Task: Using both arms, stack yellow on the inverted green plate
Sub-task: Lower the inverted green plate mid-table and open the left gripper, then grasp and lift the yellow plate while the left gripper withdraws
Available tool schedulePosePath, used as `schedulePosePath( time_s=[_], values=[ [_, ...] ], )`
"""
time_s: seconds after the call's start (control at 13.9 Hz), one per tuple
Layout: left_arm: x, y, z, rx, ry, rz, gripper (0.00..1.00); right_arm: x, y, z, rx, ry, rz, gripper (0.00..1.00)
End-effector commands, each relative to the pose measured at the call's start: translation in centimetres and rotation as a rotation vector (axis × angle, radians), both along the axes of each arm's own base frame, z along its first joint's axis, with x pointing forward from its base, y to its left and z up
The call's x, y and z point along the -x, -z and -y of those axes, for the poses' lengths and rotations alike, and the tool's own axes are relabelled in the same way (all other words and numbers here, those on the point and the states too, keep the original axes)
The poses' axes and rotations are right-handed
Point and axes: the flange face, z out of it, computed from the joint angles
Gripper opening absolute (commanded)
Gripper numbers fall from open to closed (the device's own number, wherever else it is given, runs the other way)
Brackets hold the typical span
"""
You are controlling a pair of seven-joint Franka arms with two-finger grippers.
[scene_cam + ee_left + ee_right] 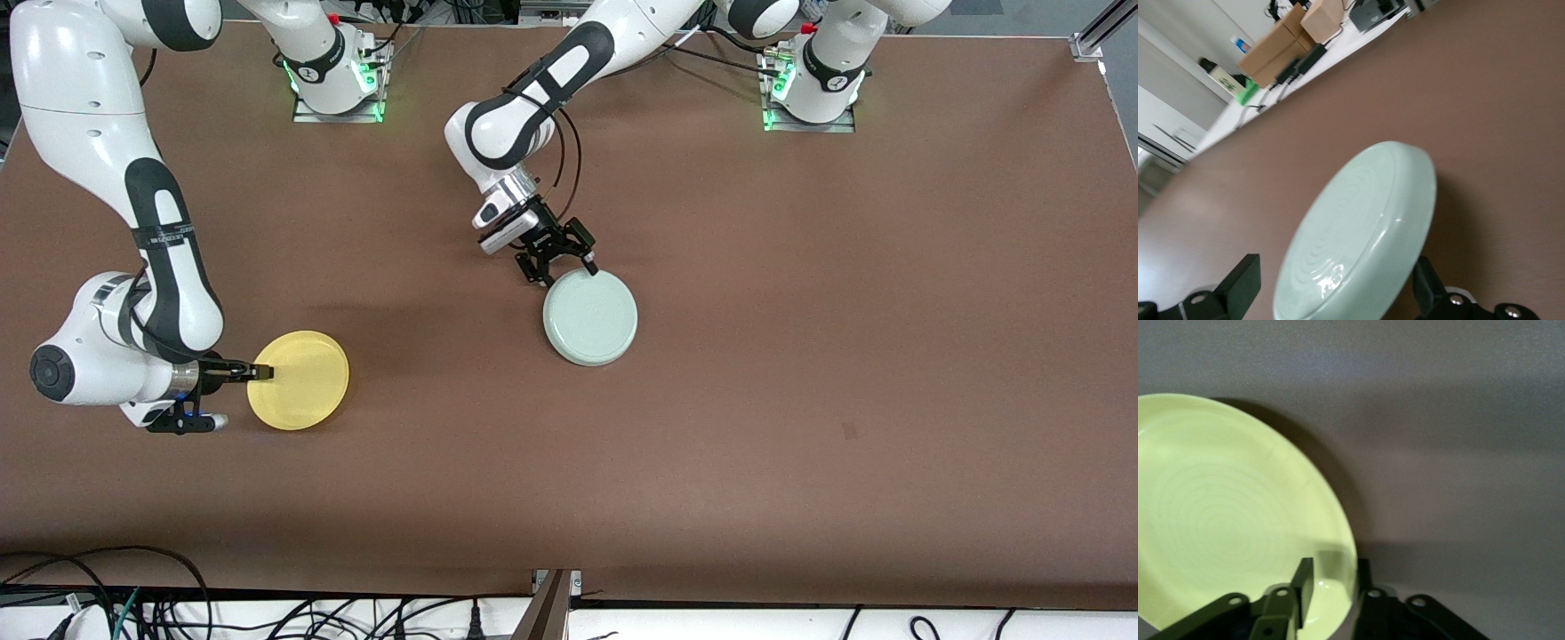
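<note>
The yellow plate (302, 382) is near the right arm's end of the table. My right gripper (264, 373) is closing on its rim. In the right wrist view one finger (1303, 581) lies inside the plate (1225, 513) and the other outside the rim, with the gripper (1335, 581) still closing on it. The pale mint-green plate (590, 317) lies upside down mid-table, its ringed underside up. My left gripper (564, 271) is open at its edge farthest from the front camera. In the left wrist view the gripper (1335, 293) straddles the plate (1365, 220) with a finger (1238, 287) on each side.
The two arm bases (336, 80) (813, 89) stand along the edge farthest from the front camera. Cables (133, 596) lie off the table's near edge. Cardboard boxes (1281, 47) stand off the table past its edge.
</note>
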Motion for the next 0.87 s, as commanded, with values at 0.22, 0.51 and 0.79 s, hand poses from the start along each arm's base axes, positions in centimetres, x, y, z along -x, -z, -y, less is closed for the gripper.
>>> schedulePosePath(
  time_s=[0.22,0.51,0.79],
  values=[
    [-2.2,-3.4,3.5,0.537,-0.127,-0.009,1.0,-0.3,-1.5,-0.1,-0.025,0.0,0.024,0.0],
    [-9.4,-9.3,1.3,0.758,-0.417,-0.168,1.0,-2.1,-4.9,-1.0,-0.029,-0.021,0.076,0.0],
    [-18.9,-17.6,-6.3,0.969,-0.658,-0.264,1.0,-3.4,-7.9,-3.8,-0.083,-0.051,0.087,0.0]
  ],
)
